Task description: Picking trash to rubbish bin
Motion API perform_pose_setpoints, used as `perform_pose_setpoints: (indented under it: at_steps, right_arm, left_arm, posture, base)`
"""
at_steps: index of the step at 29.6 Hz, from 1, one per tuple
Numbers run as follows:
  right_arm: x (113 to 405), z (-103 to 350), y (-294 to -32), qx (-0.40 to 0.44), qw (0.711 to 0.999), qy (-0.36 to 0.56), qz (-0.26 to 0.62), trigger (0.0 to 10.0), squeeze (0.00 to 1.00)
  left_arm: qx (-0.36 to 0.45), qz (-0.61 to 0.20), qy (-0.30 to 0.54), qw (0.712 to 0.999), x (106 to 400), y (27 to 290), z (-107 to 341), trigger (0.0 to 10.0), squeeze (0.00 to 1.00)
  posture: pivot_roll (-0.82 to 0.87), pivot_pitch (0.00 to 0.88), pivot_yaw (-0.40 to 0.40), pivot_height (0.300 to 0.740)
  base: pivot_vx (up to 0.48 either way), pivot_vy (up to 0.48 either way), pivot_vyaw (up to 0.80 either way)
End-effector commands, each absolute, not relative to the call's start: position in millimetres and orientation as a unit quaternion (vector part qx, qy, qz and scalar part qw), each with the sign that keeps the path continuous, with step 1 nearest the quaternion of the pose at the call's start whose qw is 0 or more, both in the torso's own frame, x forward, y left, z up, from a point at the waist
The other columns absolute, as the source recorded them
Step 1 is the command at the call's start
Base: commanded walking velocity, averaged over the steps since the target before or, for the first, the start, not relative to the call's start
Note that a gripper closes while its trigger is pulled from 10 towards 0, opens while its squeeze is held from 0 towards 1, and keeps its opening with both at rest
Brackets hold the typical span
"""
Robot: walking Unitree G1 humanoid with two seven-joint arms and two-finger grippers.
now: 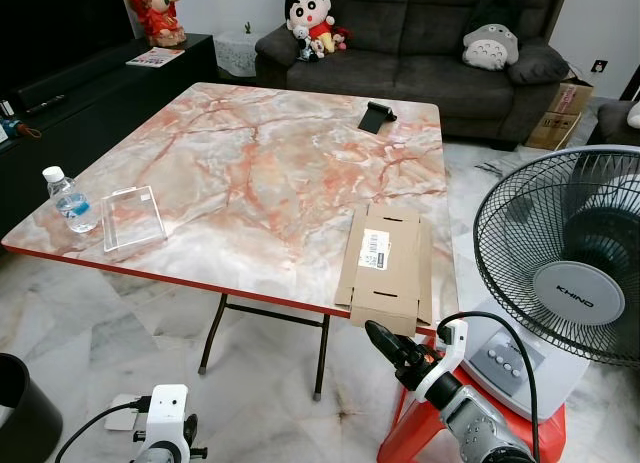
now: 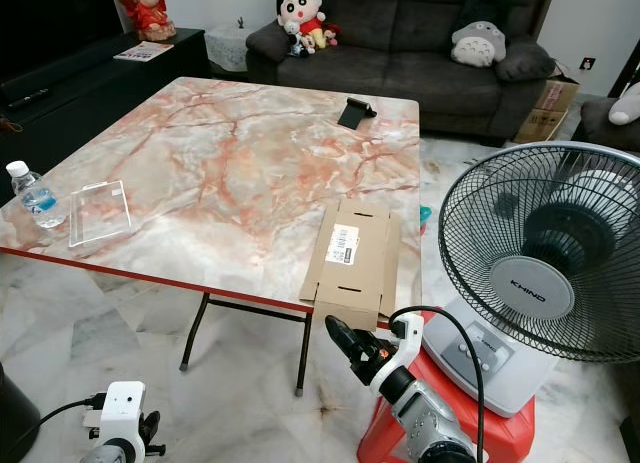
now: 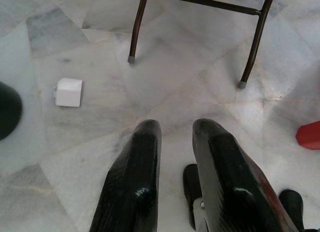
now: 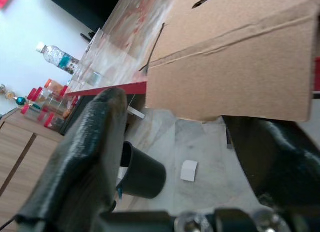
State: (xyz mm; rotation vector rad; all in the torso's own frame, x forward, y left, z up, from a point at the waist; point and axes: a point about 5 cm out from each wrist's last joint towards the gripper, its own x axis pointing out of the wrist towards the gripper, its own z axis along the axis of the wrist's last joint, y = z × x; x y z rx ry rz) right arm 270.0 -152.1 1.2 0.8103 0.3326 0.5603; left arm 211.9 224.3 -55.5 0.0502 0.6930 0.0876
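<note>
A flattened cardboard box lies at the near right edge of the marble table, its end hanging over the rim. My right gripper is open just below and in front of that overhanging end, with nothing between its fingers. At the table's left edge stand a plastic water bottle and a clear plastic container. The black rubbish bin stands on the floor at the lower left. My left gripper hangs low over the floor, open and holding nothing.
A large standing fan sits on a red stool close to my right arm. Table legs stand ahead. A small white box lies on the floor. A black stand is on the table's far side; a sofa is behind.
</note>
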Motion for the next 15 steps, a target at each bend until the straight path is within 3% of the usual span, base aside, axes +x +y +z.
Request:
perform_pose_setpoints:
  at_steps: [1, 15]
  right_arm:
    - [273.8, 3.7, -155.9, 0.385, 0.874, 0.150, 0.254, 0.0, 0.00]
    - [272.5, 1.5, -152.5, 0.386, 0.874, 0.156, 0.251, 0.0, 0.00]
  left_arm:
    - [0.019, 0.047, 0.345, 0.937, 210.3, 225.0, -56.8, 10.0, 0.00]
    - [0.018, 0.048, 0.346, 0.937, 210.0, 225.3, -56.9, 10.0, 0.00]
  posture:
    - [0.01, 0.000, -0.012, 0.740]
    - [0.01, 0.000, -0.012, 0.740]
  base:
    - [0.000, 0.000, 0.00]
    - [0.000, 0.000, 0.00]
